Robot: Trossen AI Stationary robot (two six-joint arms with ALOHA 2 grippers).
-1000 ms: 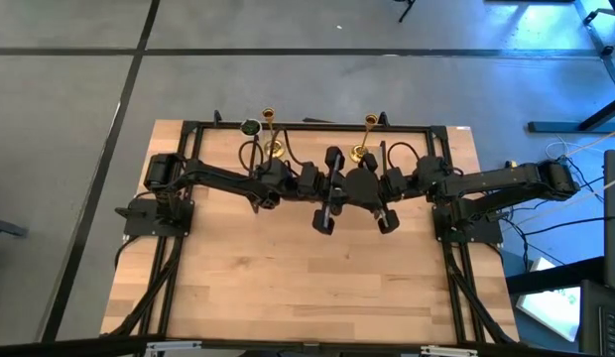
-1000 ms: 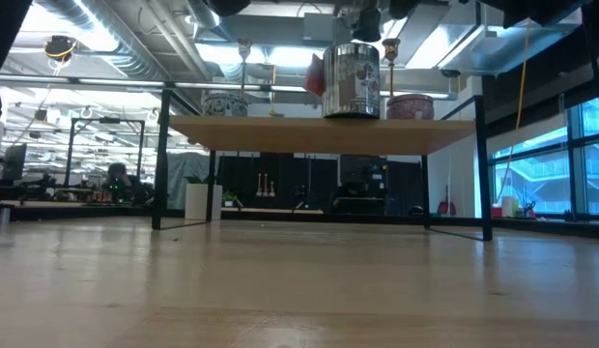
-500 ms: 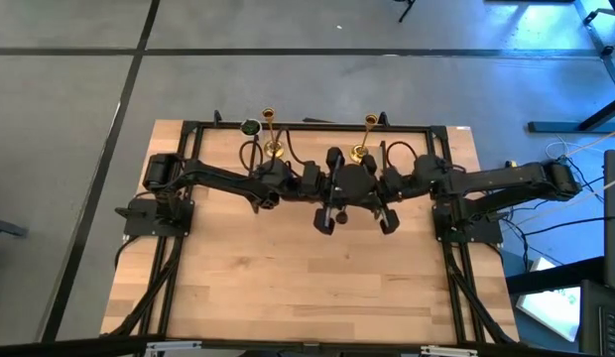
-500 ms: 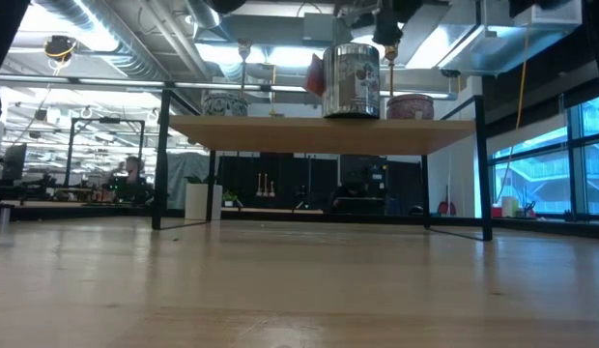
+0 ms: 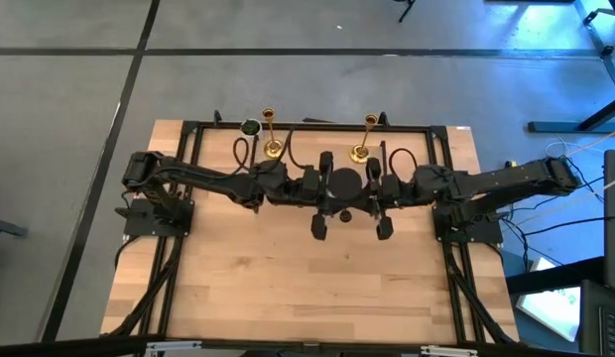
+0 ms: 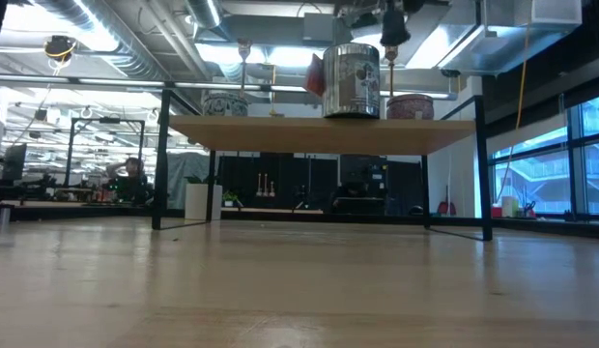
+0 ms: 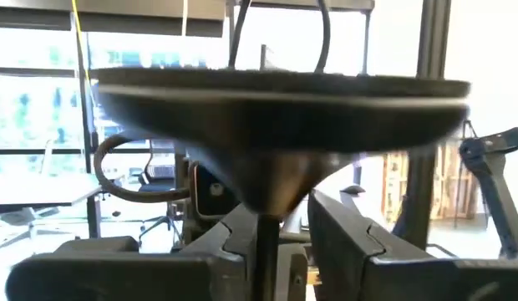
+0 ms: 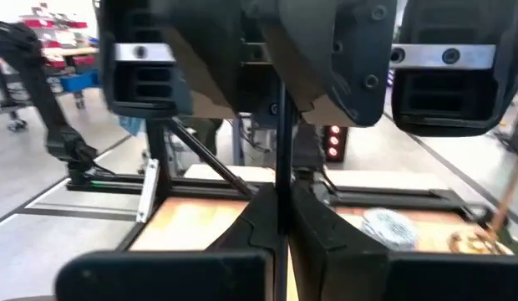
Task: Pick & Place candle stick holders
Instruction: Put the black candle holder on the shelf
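The left arm reaches from the left edge of the wooden table [image 5: 288, 288] toward the middle; its left gripper [image 5: 327, 188] is there, above the far half of the table; in the left wrist view the fingers [image 7: 342, 234] stand a little apart around a thin stem, one finger close against it and the other with a clear gap, so the grip is narrow but loose.

Behind this arm, at the far edge, the left gold candle stick holder [image 5: 271, 134] stands upright; a small round dark object [image 5: 251, 127] is just beside it.

Between the two grippers is a third candle stick holder [image 5: 344, 183], dark in these views; from above only its round flared base shows, and in the left wrist view the base [image 7: 276, 125] spreads wide over the stem.

The right gold candle stick holder [image 5: 364, 139] stands upright behind the middle, well apart from the left one; in the low view both are on a raised wooden shelf [image 6: 319, 130], with a silver tin [image 6: 351, 80] between them.

The right arm comes from the right edge; the right gripper [image 5: 365, 188] is closed tight on the stem [image 8: 281, 150] of the third holder, face to face with the left gripper.
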